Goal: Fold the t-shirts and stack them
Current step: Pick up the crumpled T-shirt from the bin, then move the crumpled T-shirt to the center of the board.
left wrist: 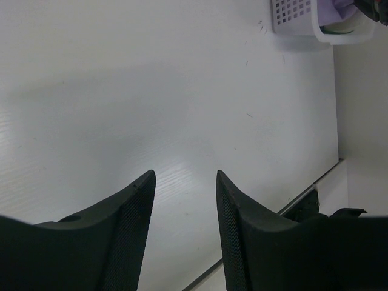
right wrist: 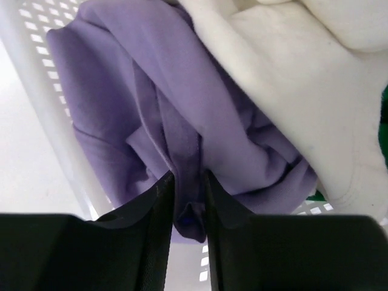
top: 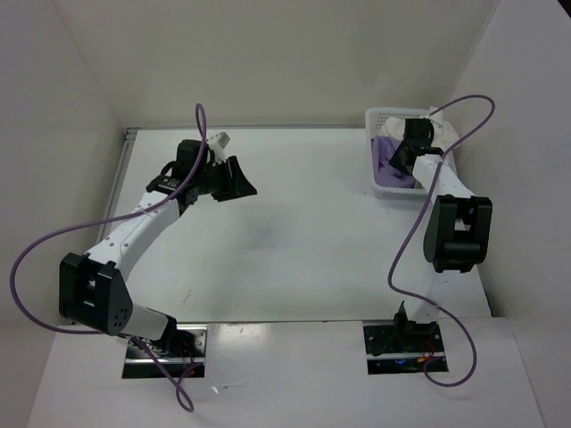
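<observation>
The lavender t-shirt (right wrist: 121, 79) lies crumpled in the white perforated basket (top: 385, 116) at the back right, beside the white t-shirt (right wrist: 291, 79). Only a sliver of the green t-shirt (right wrist: 383, 133) shows under the white one. My right gripper (right wrist: 189, 179) reaches down into the basket, its jaws pinched on a fold of the lavender cloth (top: 389, 165). My left gripper (left wrist: 185, 176) hangs open over the bare white table (left wrist: 121, 91) at the back left, nothing between its fingers (left wrist: 142, 194). In the top view the left gripper (top: 245, 185) is far from the basket.
The basket (left wrist: 291, 15) stands near the table's right edge, close to the right wall. White walls enclose the table on three sides. Purple cables loop from both arms. The right arm's elbow (top: 457, 232) hangs near the right edge.
</observation>
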`<state>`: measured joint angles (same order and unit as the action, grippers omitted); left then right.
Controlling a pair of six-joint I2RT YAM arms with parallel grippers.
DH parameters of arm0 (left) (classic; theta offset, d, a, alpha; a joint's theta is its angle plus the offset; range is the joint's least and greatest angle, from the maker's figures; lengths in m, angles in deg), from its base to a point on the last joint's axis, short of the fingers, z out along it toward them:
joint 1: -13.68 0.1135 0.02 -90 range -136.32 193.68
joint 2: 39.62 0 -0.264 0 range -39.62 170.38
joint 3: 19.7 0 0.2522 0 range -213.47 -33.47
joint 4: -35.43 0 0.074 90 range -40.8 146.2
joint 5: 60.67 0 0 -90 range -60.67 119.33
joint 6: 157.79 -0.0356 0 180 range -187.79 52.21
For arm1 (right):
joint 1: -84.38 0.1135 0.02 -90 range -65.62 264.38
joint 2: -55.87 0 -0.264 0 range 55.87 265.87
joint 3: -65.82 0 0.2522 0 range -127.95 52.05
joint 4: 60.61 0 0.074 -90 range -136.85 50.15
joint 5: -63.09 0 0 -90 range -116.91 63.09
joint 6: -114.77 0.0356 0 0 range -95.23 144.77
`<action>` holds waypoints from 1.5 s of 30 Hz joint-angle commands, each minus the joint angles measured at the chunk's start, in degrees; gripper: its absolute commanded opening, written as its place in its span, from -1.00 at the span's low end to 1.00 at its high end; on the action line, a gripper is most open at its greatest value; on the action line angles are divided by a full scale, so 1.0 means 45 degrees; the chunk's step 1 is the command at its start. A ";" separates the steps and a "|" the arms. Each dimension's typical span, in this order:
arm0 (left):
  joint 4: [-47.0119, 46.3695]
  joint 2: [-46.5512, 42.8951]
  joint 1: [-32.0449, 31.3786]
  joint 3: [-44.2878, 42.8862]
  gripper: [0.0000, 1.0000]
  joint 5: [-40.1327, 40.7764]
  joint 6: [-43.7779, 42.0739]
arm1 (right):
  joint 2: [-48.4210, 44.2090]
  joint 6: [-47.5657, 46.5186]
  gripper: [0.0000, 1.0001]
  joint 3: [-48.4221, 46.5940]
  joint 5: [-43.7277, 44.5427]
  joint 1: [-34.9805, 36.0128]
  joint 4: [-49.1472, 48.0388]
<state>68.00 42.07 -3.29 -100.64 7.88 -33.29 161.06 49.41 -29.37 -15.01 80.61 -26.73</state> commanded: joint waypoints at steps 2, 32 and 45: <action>-0.0332 0.0128 0.0061 -0.0306 0.05 -0.0388 -0.0206 | -0.1438 0.0324 -0.53 -0.0188 -0.0731 -0.0041 -0.0526; 0.0195 0.0655 0.0684 -0.2747 0.05 0.0412 -0.0207 | -0.5738 0.0050 -0.98 -0.8484 -0.3598 0.5094 0.1000; 0.0063 0.0499 0.3869 -0.3727 0.05 -0.0718 0.0261 | -0.4821 0.1358 -0.98 -1.1395 -0.7114 0.5096 -0.0133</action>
<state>70.71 45.00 14.45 -116.40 9.26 -32.89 136.29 52.67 -78.05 -40.27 103.16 -22.90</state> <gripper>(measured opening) 0.524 0.016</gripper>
